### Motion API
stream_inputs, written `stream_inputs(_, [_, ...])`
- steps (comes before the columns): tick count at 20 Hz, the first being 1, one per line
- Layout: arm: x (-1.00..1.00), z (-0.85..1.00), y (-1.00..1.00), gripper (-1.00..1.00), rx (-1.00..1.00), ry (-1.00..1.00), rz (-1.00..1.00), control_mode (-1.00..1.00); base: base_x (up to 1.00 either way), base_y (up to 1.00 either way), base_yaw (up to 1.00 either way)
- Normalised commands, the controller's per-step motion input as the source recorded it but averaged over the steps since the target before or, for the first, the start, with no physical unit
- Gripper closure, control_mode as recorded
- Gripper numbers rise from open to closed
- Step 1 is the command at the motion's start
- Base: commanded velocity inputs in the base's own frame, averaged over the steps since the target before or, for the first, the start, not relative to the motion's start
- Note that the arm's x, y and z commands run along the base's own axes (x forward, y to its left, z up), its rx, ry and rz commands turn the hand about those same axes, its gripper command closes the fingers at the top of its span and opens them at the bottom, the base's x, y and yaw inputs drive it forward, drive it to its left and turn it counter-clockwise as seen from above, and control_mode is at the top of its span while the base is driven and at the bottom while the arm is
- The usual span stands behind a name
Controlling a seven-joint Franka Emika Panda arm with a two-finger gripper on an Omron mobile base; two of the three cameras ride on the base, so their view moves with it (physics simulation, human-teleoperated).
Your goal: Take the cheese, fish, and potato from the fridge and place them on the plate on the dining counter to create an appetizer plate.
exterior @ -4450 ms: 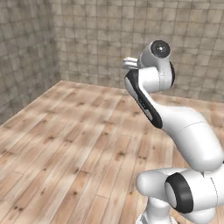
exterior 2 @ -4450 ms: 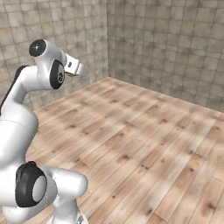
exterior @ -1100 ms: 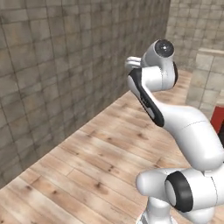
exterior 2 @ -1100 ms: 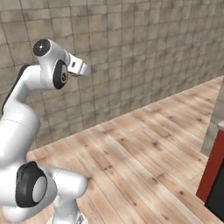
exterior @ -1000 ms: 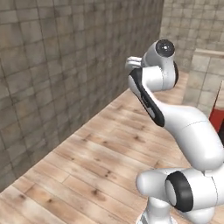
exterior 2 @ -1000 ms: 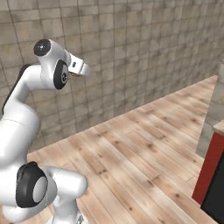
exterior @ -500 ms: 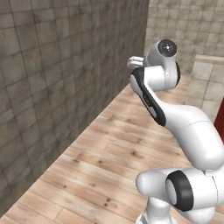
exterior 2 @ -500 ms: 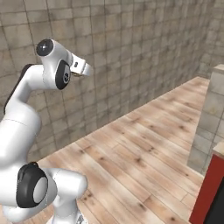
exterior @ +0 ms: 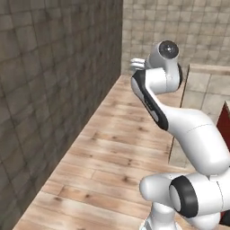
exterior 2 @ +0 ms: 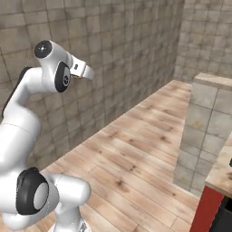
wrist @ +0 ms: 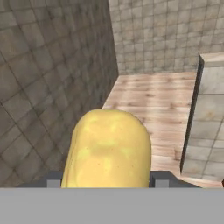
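Here the rounded, pale yellow-tan potato [wrist: 107, 148] sat between the two small dark fingertips [wrist: 53, 180] of the end effector [wrist: 107, 179], which was part-closed with its jaws pressed against the potato's two sides. So the potato was in the grip and carried in the air, well clear of any surface.

In the base views the white arm was raised, with the end effector [exterior 2: 84, 70] held high beside a grey-brown tiled stone wall [exterior: 54, 90]. Below it lay a light wooden plank floor [exterior 2: 136, 158]. Ahead to the right stood a short tiled pillar or wall end [exterior 2: 206, 131], and at the lower right edge of the right base view showed a strip of beige marbled stone top on a red base [exterior 2: 219, 181]. That strip may have been the dining table, though too little of it showed to be sure.

As a judgement, the potato was out of the fridge and on its way, not yet set down. What remained for it was reaching the plate and letting go there. Whether the cheese and fish were already delivered could not be told from these pictures.
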Motion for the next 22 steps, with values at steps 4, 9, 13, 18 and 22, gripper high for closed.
stream_inputs(4, [0.00, 0.00, 0.00, 1.00, 0.00, 0.00, 0.00, 1.00, 1.00, 0.02, -0.36])
stream_inputs(9, [0.00, 0.00, 0.00, 1.00, 0.00, 0.00, 0.00, 1.00, 1.00, 0.32, -0.26])
stream_inputs(13, [0.00, 0.00, 0.00, 1.00, 0.00, 0.00, 0.00, 1.00, 1.00, 0.31, -0.27])
stream_inputs(18, [0.00, 0.00, 0.00, 1.00, 0.00, 0.00, 0.00, 1.00, 1.00, 0.07, -0.32])
stream_inputs(22, [0.00, 0.00, 0.00, 1.00, 0.00, 0.00, 0.00, 1.00, 1.00, 0.02, -0.41])
